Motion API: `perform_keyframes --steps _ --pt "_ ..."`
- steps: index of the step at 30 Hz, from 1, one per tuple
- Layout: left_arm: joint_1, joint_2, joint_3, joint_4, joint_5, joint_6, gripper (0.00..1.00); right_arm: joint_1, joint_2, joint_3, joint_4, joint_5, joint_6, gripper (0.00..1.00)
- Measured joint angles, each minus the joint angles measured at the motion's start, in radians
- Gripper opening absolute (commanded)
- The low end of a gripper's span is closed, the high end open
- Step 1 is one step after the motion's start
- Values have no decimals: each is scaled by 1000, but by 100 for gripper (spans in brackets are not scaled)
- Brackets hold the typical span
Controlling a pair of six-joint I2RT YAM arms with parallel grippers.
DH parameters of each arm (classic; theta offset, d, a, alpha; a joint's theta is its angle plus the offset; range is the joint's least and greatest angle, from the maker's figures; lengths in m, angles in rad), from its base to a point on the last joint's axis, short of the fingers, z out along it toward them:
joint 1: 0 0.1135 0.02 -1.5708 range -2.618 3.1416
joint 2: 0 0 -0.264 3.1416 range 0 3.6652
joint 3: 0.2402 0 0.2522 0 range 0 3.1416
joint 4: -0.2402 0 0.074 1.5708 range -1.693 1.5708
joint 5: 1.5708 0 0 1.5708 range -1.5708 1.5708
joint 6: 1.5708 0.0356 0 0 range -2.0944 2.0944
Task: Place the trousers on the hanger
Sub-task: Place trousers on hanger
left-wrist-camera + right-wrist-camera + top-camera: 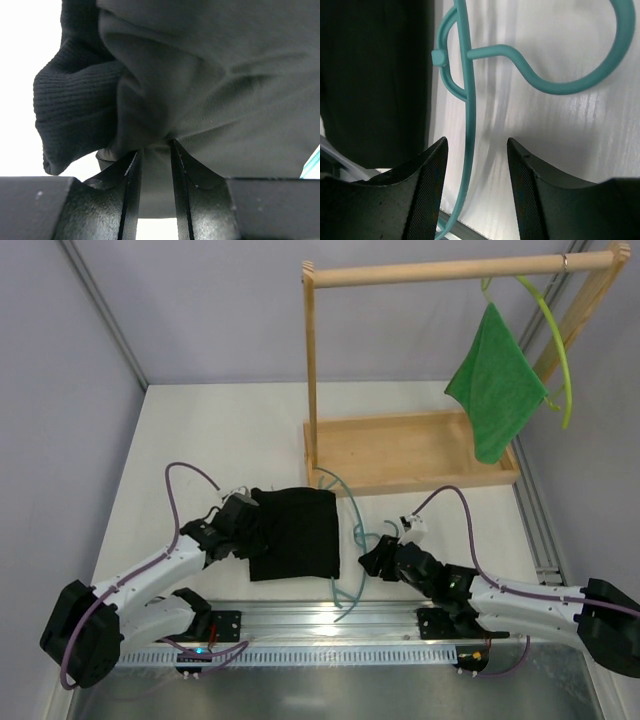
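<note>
Left end effector (156, 150) pinches black trousers (295, 530) on worktop (200, 430)
Right end effector (476, 145) spread apart astride teal hanger (469, 100); gripping nothing

No writing, label, brand, number or sign can be read in any view. The trousers (293, 533) show only plain black fabric, the hanger (565, 89) only plain teal plastic, and the wooden rack (312, 370) at the far right only bare wood.
</note>
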Motion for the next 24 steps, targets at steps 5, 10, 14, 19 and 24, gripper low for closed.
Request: perform_keyframes --steps 5,10,14,19,24 --pt "0 60 10 30 -2 -22 29 -32 -23 -77 165 -68 -31 54" --pt "0 68 16 39 -9 -28 29 -55 36 -84 275 -133 -75 54" --pt "0 73 20 37 -13 -30 29 -86 113 -84 371 -192 -87 54" --pt "0 78 22 38 -21 -43 30 -115 202 -85 510 -259 -101 53" --pt "0 85 25 40 -29 -48 29 -124 290 -85 626 -307 -112 43"
